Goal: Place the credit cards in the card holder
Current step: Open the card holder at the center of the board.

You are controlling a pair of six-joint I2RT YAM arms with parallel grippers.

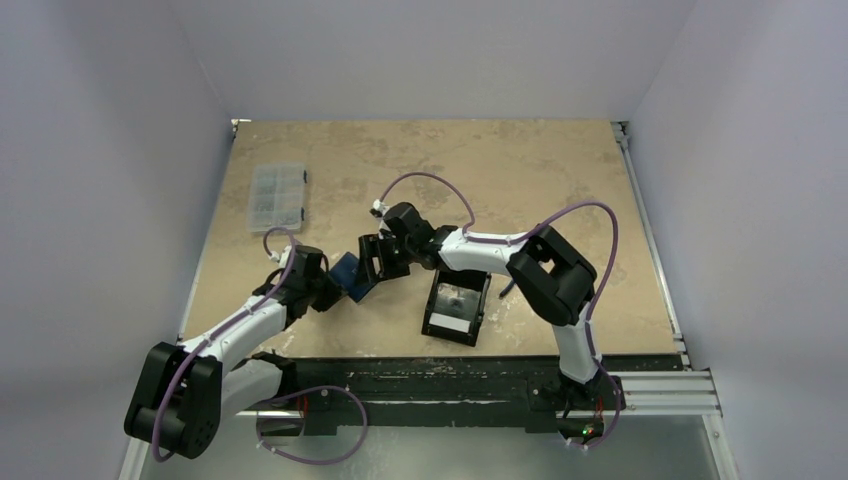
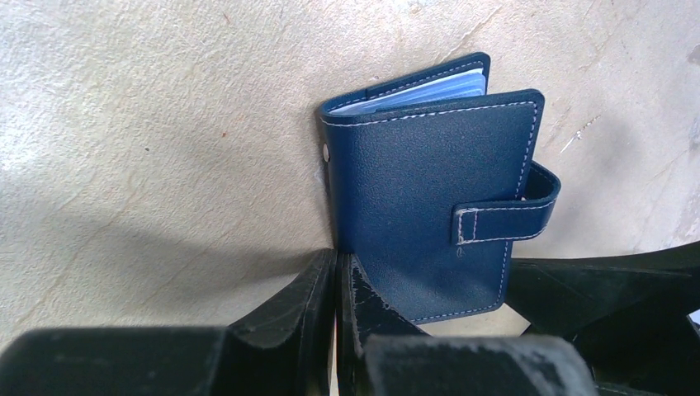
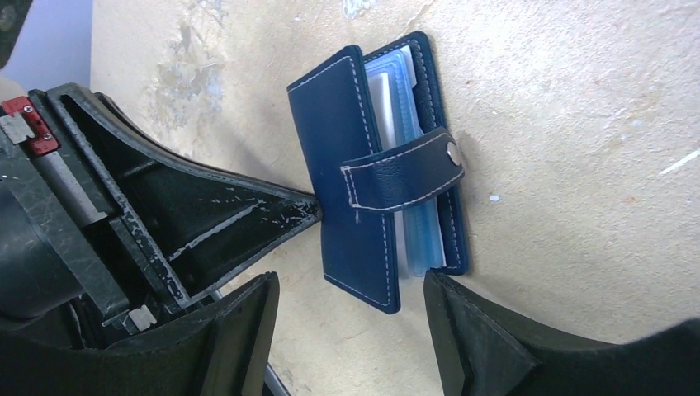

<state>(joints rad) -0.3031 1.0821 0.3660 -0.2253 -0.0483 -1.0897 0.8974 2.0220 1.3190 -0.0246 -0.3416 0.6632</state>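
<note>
Found the card holder between the two arms, just left of the black tray, over the tabletop. Cannot tell whether resting on it or lifted clear.

Checked left gripper: clenched on the spine edge, partway along it, a thin bite only.
Checked right gripper: spread wide, grasping nothing, with one of its fingers to each side of the holder's lower end, apart from it.

Risks, as judged:
- Could pivot or slide out of the left pinch if nudged by the right fingers. Cause: small bite on the spine edge, off the middle.
- Could refuse any card. Cause: strap running from the front cover across the gaping edge; snapped or merely lying there, cannot tell. Tugging it loose may drag the whole holder out of the pinch.
- Could be squeezed flat by right fingers closing across both covers.
- No credit card seen in either gripper.

Orientation:
- Long axis running away from the left fingers in the left wrist view, diagonal across the tabletop from above.
- Covers slightly parted, showing pale blue sleeves.
- Strap side turned toward the right gripper.
</note>
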